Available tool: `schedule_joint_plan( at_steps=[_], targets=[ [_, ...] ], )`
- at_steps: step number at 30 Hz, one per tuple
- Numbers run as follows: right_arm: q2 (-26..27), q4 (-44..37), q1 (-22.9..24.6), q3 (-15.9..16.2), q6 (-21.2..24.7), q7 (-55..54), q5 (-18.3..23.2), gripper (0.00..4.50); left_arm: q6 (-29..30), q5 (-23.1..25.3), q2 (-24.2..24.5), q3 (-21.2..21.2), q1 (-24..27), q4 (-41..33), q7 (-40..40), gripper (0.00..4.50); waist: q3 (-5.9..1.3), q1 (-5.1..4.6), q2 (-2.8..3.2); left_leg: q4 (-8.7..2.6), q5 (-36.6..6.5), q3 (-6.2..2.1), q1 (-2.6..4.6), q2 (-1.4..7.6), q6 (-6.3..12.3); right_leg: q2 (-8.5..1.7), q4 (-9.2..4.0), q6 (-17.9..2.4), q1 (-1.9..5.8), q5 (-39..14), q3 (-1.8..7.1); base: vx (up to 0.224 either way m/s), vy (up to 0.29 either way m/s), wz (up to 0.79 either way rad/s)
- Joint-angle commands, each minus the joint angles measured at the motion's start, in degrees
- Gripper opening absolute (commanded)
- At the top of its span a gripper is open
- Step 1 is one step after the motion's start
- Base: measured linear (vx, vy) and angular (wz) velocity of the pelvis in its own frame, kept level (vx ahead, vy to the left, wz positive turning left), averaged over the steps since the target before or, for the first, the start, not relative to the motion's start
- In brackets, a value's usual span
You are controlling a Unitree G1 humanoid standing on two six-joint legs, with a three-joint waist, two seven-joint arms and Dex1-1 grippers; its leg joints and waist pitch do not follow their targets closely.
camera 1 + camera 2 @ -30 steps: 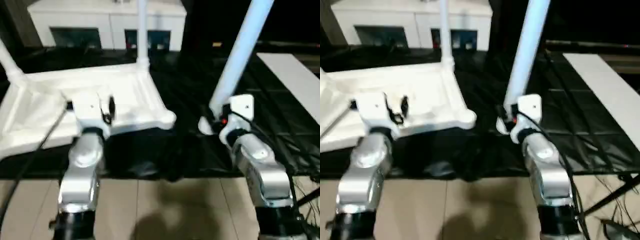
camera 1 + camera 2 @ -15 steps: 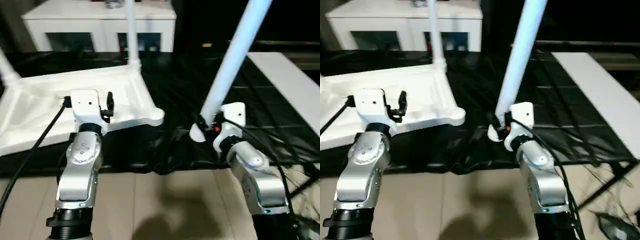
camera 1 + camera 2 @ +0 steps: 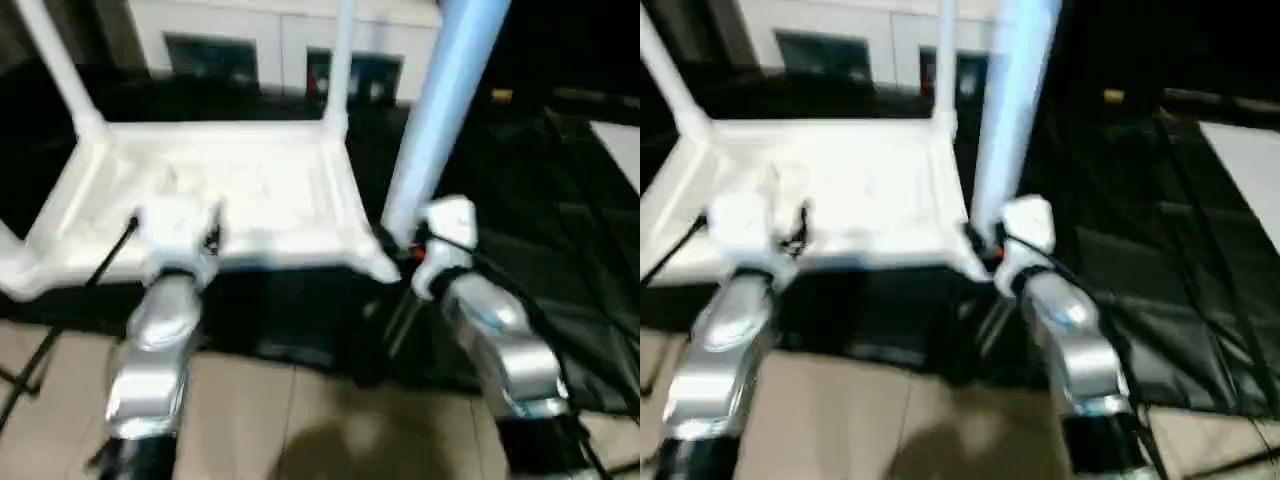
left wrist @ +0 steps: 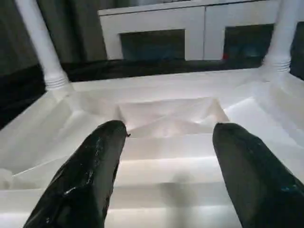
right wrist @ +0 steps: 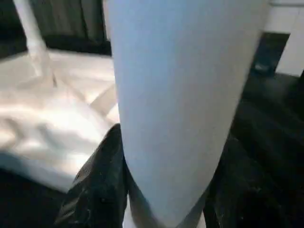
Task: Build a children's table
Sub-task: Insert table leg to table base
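Observation:
The white tabletop (image 3: 250, 200) lies upside down on the black table, ribbed side up. Two white legs stand upright in its far corners, one on the left (image 3: 60, 70) and one on the right (image 3: 340, 60). My right gripper (image 3: 405, 245) is shut on the lower end of a third white leg (image 3: 440, 110). This leg leans up and to the right, its foot right beside the tabletop's near right corner socket (image 3: 385, 268). In the right wrist view the leg (image 5: 175, 95) sits between both black fingers (image 5: 102, 175). My left gripper (image 4: 171, 127) hangs open over the tabletop's near edge (image 4: 166, 166), holding nothing.
A white glass-door cabinet (image 3: 280, 40) stands behind the black-draped work table (image 3: 560, 200). A pale board (image 3: 620, 150) lies at the far right. A black cable (image 3: 110, 265) runs from my left wrist. Beige floor tiles (image 3: 300, 420) lie below the table's front edge.
The camera has shifted. My right gripper has carried the leg leftward, from a hand's width away to right beside the tabletop's near right corner. The left gripper stays open over the tabletop.

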Motion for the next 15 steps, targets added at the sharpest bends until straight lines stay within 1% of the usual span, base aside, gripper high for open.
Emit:
schedule_joint_plan(
  at_steps=[1,2,3,4,5,6,7,8,9,10,11,12,13,14,15],
  targets=[
    [-0.58,-0.47,1.0,-2.34,-0.3,-0.51,0.81,1.85,-2.58,0.46,-0.66,-2.48,1.6,0.81,-1.08,3.39,-3.39,0.91,-1.94,0.86,15.01,2.09,-1.87,-1.96,20.2,-1.9,-7.0,-6.63,6.88,4.85,5.53,0.062,-0.05,0.34],
    [-0.22,-0.67,1.15,-3.03,-0.36,-0.8,1.35,1.85,-4.22,0.74,-0.32,-2.98,2.92,1.21,-1.57,3.39,-2.84,3.54,-1.61,7.13,0.26,2.65,-6.26,-1.12,10.72,-7.18,-9.16,-20.45,11.62,9.35,11.61,0.057,-0.006,0.3],
    [0.21,-0.91,1.22,-3.98,-0.26,-1.15,2.09,1.85,-6.21,1.03,0.16,-3.63,4.14,1.57,-2.33,3.39,-2.98,3.53,-1.77,7.74,1.99,2.2,-7.47,-0.44,7.36,-6.87,-8.39,-21.99,12.46,11.65,10.84,0.114,-0.034,0.28],
    [0.28,-0.94,1.23,-4.12,-0.25,-1.2,2.21,1.85,-6.5,1.07,0.23,-3.73,4.31,1.62,-2.44,3.39,-2.32,3.34,-0.91,7.28,4.93,1.84,-8.11,0.53,2.66,-6.44,-8.65,-22.55,12.31,11.08,8.92,0.114,-0.042,-0.04],
    [0.28,-0.94,1.23,-4.12,-0.25,-1.2,2.21,1.85,-6.5,1.07,0.23,-3.73,4.31,1.62,-2.44,3.39,-2.25,3.63,-0.11,6.23,6.12,1.56,-7.78,1.55,1.53,-6.8,-9.42,-22.73,11.84,9.24,8.19,0.114,-0.042,-0.04],
    [-0.11,-1.63,1.37,-5.0,-1.06,-1.21,2.56,1.85,-6.84,0.05,0.41,-4.14,4.79,1.3,-4.34,3.39,-1.6,3.54,1.73,2.39,7.85,1.47,-6.87,3.69,1.63,-5.57,-10.89,-21.45,10.18,0.01,5.31,0.092,-0.015,0.0],
    [-0.58,-1.97,1.43,-5.28,-1.38,-1.1,2.46,1.85,-6.88,-0.41,0.45,-4.24,4.77,1.33,-5.09,3.39,-1.53,3.14,4.85,-2.54,6.12,1.51,-4.71,5.76,2.14,-2.5,-11.14,-16.17,9.92,-9.25,2.1,0.098,0.042,-0.02],
    [-0.58,-1.97,1.43,-5.28,-1.38,-1.1,2.46,1.85,-6.88,-0.41,0.45,-4.24,4.77,1.33,-5.09,3.39,-1.34,1.78,5.46,-5.48,1.35,-0.16,-4.85,7.68,3.34,0.99,-8.22,-12.57,9.61,-9.4,0.05,0.098,0.042,-0.02],
    [-1.24,-2.53,1.43,-6.07,-0.89,-0.67,3.07,1.85,-7.91,-0.61,0.61,-4.54,4.51,1.61,-5.91,3.39,-3.42,-0.81,6.25,-6.45,-4.02,-4.92,2.35,10.87,8.65,3.16,-1.09,-7.31,3.41,-8.79,-1.89,0.146,0.07,-0.05],
    [-1.6,-2.62,1.48,-6.37,-0.93,-0.46,3.36,1.85,-7.93,-0.87,0.65,-4.68,4.37,1.82,-6.45,3.39,-3.17,-0.72,5.76,-6.17,-6.18,-5.57,2.91,11.41,15.59,2.28,1.04,-2.79,1.63,-6.83,-1.21,0.12,0.043,0.01],
    [-1.89,-2.54,1.51,-6.39,-0.94,-0.47,3.18,1.85,-8.13,-0.8,0.75,-4.83,4.3,1.96,-6.63,3.39,-2.69,-0.74,5.71,-6.32,-5.53,-5.52,2.09,11.07,18.37,2.1,1.73,-0.72,1.25,-5.84,-1.14,0.12,0.043,0.01],
    [-2.16,-2.46,1.55,-6.45,-0.9,-0.46,3.09,1.85,-8.35,-0.73,0.87,-4.99,4.21,2.12,-6.83,3.39,-2.8,-0.89,5.06,-5.96,-2.02,-4.55,2.43,10.4,23.22,1.49,1.87,1.81,-0.31,-3.2,-0.84,0.072,0.018,0.03],
    [-2.18,-2.36,1.69,-6.89,-0.4,-0.41,3.6,1.85,-8.55,-0.69,1.02,-5.21,4.13,2.34,-7.11,3.39,-2.66,-1.03,4.07,-5.92,0.27,-3.01,1.89,9.42,25.4,0.63,0.42,2.26,-0.56,-0.22,-0.13,0.064,-0.034,0.03],
    [-2.27,-2.34,1.81,-7.13,-0.18,-0.53,3.61,1.85,-8.53,-0.89,1.22,-5.46,4.09,2.56,-7.49,3.39,-2.66,-1.03,4.07,-5.92,0.27,-3.01,1.89,9.42,25.4,0.63,0.42,2.26,-0.56,-0.22,-0.13,0.064,-0.034,0.03],
    [-2.28,-2.36,2.0,-7.49,-0.09,-0.62,3.65,1.85,-9.14,-0.89,1.53,-5.83,4.04,2.86,-7.76,3.39,-2.53,-0.55,1.54,-3.49,-6.07,3.99,-0.44,4.42,16.67,-1.71,-7.33,-2.87,3.0,-0.69,4.11,0.071,-0.095,-0.03]
  ],
)
